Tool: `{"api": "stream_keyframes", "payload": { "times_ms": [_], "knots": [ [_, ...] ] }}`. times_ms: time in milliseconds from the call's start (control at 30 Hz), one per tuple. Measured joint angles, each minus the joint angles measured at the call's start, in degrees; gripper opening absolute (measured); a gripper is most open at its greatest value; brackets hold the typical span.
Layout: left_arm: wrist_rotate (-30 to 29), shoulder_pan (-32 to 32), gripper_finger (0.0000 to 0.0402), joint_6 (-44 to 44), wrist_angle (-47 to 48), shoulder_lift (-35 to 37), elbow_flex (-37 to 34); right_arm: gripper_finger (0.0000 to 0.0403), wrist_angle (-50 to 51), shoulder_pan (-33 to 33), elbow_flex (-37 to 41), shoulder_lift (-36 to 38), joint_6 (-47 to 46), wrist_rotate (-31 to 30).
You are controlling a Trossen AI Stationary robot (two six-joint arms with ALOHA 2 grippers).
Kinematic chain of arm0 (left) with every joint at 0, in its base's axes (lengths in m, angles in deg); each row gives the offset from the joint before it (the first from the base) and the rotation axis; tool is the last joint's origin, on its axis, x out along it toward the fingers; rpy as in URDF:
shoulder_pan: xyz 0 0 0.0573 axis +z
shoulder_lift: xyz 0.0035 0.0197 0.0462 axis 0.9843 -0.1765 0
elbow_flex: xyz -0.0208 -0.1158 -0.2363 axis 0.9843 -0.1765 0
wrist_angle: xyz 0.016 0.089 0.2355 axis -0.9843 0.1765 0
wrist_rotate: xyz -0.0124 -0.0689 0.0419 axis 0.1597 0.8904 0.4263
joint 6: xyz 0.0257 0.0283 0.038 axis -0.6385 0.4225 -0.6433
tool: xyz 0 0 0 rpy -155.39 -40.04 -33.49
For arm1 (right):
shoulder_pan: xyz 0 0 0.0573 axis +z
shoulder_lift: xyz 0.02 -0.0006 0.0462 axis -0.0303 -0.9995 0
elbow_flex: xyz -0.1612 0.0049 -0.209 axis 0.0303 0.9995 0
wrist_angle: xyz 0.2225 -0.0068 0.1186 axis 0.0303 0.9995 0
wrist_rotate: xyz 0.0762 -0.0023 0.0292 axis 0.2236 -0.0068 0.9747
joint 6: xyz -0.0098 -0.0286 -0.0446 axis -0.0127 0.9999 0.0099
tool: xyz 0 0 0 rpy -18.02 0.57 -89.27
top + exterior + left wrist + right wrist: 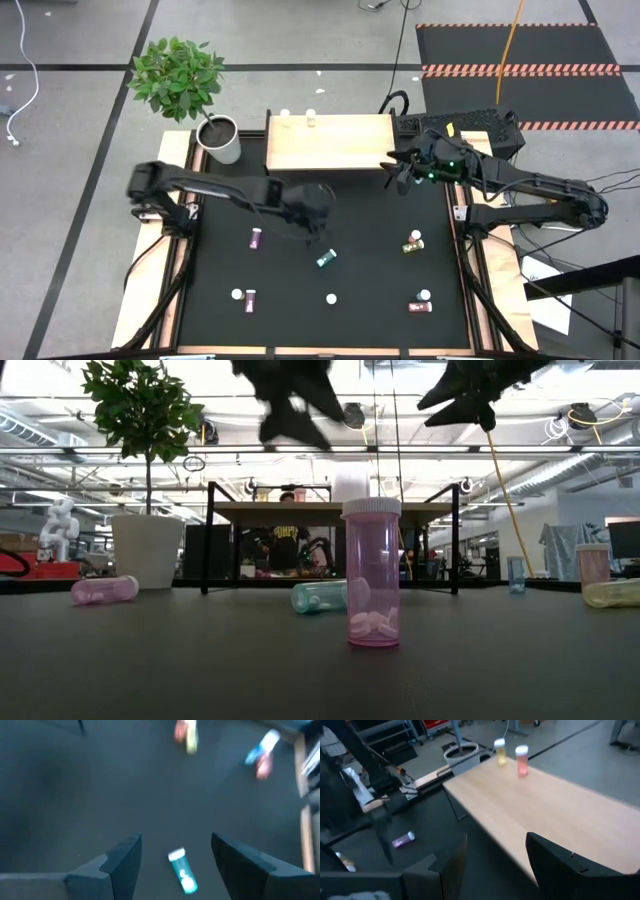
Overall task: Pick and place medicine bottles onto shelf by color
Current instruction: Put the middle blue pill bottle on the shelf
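My left gripper point(320, 232) hangs open high over the black mat, short of a teal medicine bottle point(182, 876) that lies on its side; its fingers stand apart and touch nothing. My right gripper point(398, 178) waits open and empty at the right end of the wooden shelf point(330, 142). A yellow bottle point(500, 751) and a pink one point(521, 761) stand upright on the shelf's far left corner. Other bottles rest on the mat: a magenta one point(256, 238) lying down and an upright pink one point(372, 572).
More bottles lie at the right point(412, 242), near right point(421, 302) and near left point(243, 296) of the mat. A white plant pot point(222, 140) stands left of the shelf. Wooden rails point(478, 290) border the mat.
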Motion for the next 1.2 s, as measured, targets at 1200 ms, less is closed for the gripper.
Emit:
{"api": "stream_keyframes", "payload": {
  "times_ms": [1200],
  "knots": [
    [3.8, -3.8, 0.0241, 15.4, -7.3, -21.1, 0.0, 0.0199, 0.8, 8.7, 11.9, 5.3, -14.0, -1.6]
  ]
}}
